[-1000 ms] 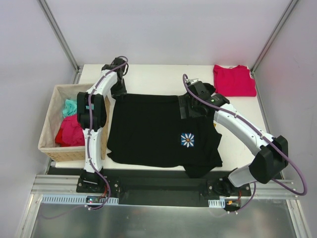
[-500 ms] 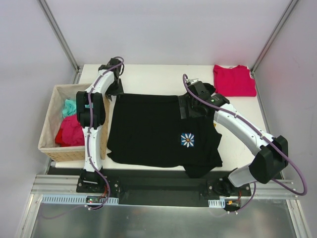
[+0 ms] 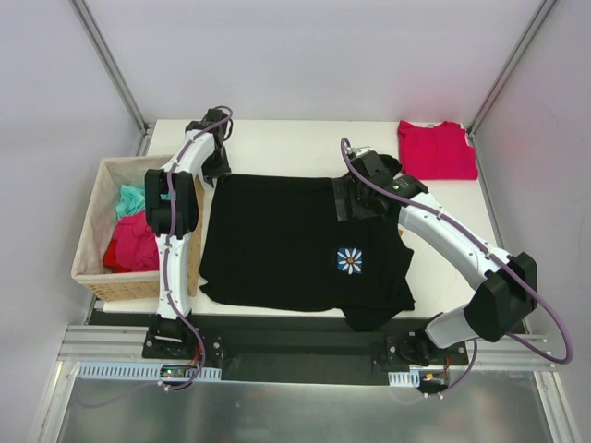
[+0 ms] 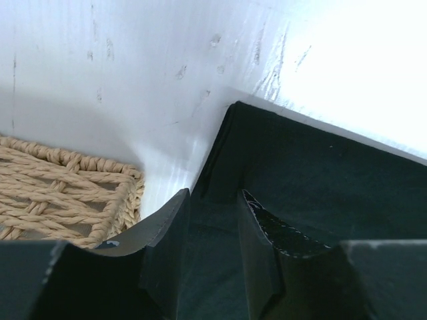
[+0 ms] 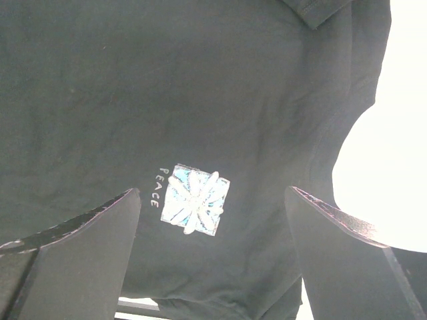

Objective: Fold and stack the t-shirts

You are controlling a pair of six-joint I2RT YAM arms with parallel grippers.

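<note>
A black t-shirt [image 3: 277, 240] lies spread flat on a white table [image 3: 277, 138], its pale flower emblem [image 3: 350, 260] near the front right. A woven basket [image 3: 92, 268] stands to its left. The right gripper [image 5: 212, 200] hangs over the shirt's far right, fingers wide apart and empty. The left gripper [image 4: 213, 200] is at the far left corner, narrowed with black cloth between its fingers; I cannot tell if it grips. A red t-shirt [image 3: 436, 149] lies at the far right corner

Left arm [image 3: 175, 198] outstretched, jaws narrowly parted, right arm [image 3: 443, 231] bent (jaws wide)
</note>
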